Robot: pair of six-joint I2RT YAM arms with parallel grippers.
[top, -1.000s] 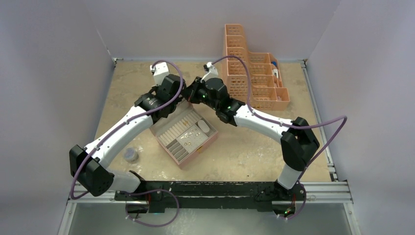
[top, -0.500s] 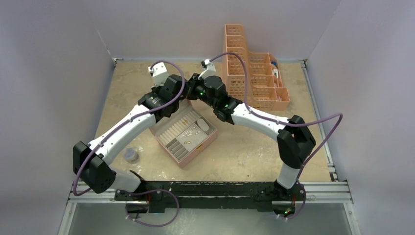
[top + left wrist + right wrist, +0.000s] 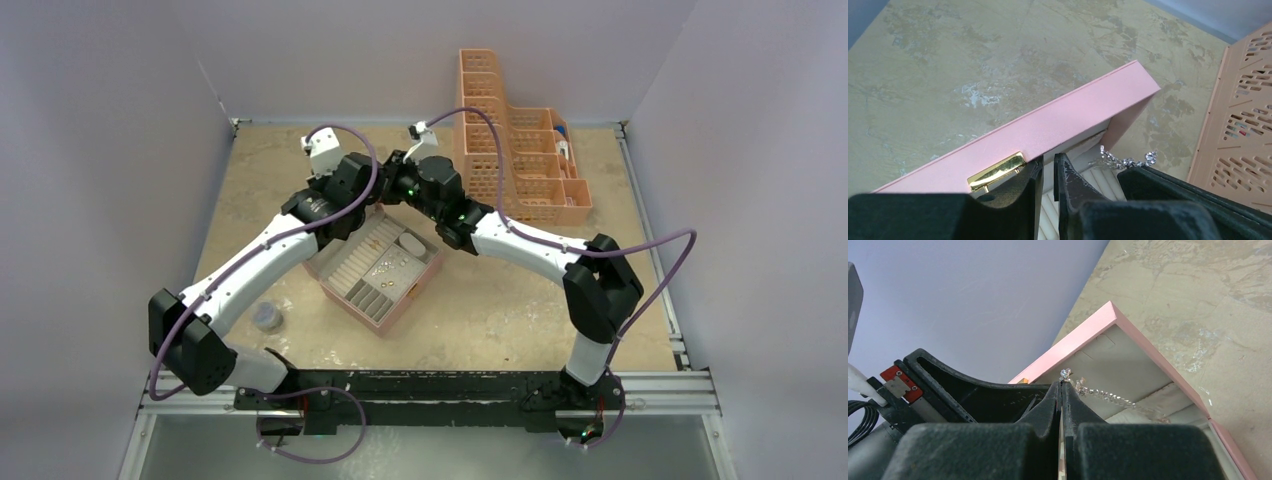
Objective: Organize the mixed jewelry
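A grey disc (image 3: 265, 316) lies at 8 o'clock from the pink box (image 3: 412, 297), well apart. The left gripper (image 3: 1049, 161) sits at the open lid (image 3: 1058, 120) beside its gold clasp (image 3: 997, 171), jaws a sliver apart; whether they pinch the lid I cannot tell. The mixed jewelry (image 3: 386, 266) lies inside the box. At the box's 12 o'clock the right gripper (image 3: 1061, 384), clenched, grasps a silver chain (image 3: 1108, 396). An orange basket (image 3: 520, 170) stands at 2 o'clock.
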